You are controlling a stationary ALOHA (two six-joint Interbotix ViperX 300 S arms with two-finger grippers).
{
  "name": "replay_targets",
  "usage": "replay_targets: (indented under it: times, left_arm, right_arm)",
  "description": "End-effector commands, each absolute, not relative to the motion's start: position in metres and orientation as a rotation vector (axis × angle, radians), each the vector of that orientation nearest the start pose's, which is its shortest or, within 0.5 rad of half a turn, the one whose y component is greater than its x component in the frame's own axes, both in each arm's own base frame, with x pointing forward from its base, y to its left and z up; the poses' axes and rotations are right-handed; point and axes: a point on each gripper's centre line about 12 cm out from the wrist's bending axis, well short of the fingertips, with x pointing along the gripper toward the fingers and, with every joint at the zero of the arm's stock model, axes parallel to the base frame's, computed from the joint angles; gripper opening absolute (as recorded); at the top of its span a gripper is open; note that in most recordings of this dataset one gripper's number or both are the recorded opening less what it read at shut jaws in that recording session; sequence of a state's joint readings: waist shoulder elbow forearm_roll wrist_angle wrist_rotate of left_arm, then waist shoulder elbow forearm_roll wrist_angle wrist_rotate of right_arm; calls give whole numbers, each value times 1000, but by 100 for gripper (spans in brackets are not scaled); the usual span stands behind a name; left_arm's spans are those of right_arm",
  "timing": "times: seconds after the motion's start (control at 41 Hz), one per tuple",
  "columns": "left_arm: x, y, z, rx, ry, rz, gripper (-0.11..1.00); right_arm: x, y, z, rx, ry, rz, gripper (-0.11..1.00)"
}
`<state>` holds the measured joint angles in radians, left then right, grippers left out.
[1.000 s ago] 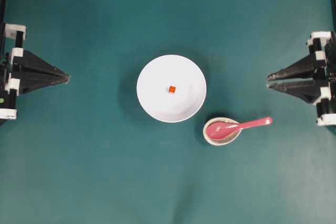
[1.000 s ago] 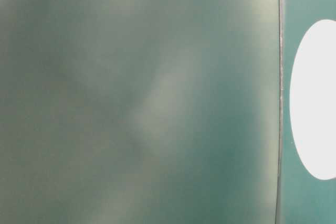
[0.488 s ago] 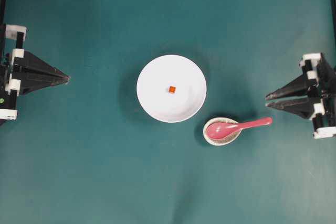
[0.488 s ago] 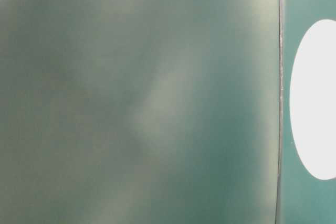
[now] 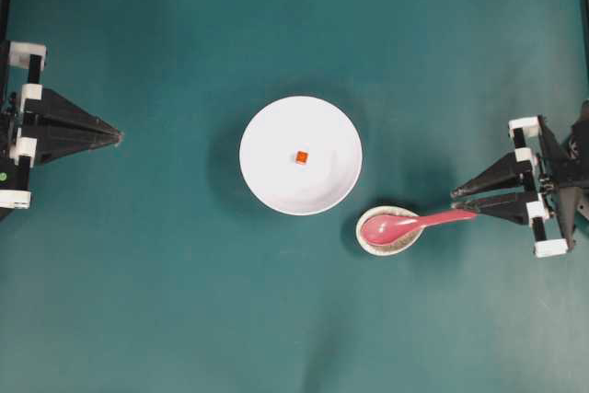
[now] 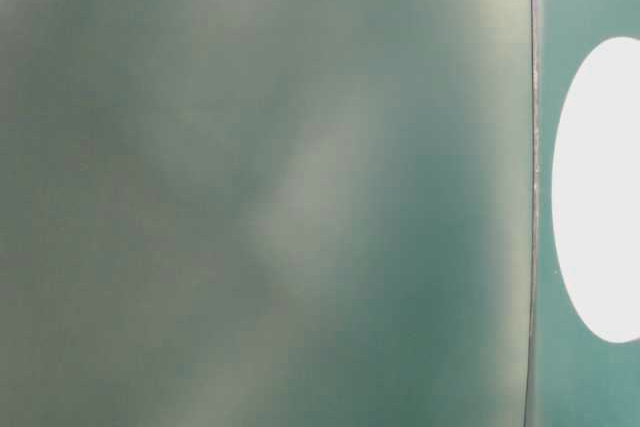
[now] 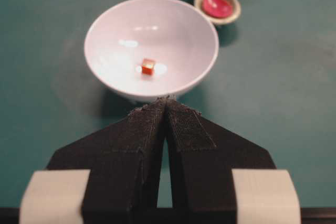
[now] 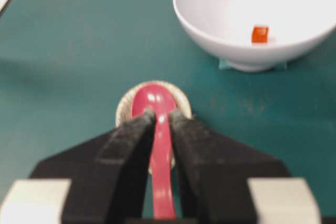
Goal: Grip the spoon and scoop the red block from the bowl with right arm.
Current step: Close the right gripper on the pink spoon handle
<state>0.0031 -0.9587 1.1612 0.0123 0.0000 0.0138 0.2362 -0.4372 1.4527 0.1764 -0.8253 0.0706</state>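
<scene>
Task at its first stage: the black two-fingered right gripper [image 8: 163,121], jaws apart, nears the handle of the glossy pink-red spoon [image 5: 416,222] lying in its speckled cream rest [image 5: 389,243], not yet clamped, while the tiny orange-red block [image 5: 301,156] sits unscooped mid-bowl in the large white bowl [image 5: 267,181] to the left.

Matte teal tabletop [image 5: 184,301], evenly lit

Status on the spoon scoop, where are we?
Done: nothing yet. In hand: right hand nears the spoon handle, jaws open, no grip. The spoon's scoop sits in the spoon rest. Left: grip, lift, scoop the red block from the bowl.
</scene>
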Motion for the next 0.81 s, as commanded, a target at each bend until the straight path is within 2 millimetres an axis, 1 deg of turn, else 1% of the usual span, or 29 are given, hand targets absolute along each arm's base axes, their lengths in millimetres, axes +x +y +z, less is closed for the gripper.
replay_targets:
  times: [0.0, 0.049, 0.244, 0.317, 0.439, 0.61, 0.781]
  left_arm:
    - [201, 1, 272, 29, 181, 2, -1]
    - [201, 1, 272, 29, 181, 2, -1]
    - [201, 1, 272, 29, 183, 2, -1]
    - [201, 1, 271, 30, 186, 2, -1]
    - [201, 1, 271, 29, 187, 2, -1]
    - [201, 1, 270, 29, 196, 2, -1]
    - [201, 1, 269, 27, 206, 2, -1]
  right_arm:
    - [202, 33, 148, 175, 196, 84, 29]
    - [202, 33, 147, 178, 201, 83, 31]
    - [201, 34, 142, 176, 236, 84, 48]
    - [199, 34, 139, 170, 252, 88, 51]
    - [194, 33, 130, 161, 281, 84, 51]
    - [187, 33, 124, 144, 254, 93, 51]
    - [190, 39, 115, 124, 261, 118, 51]
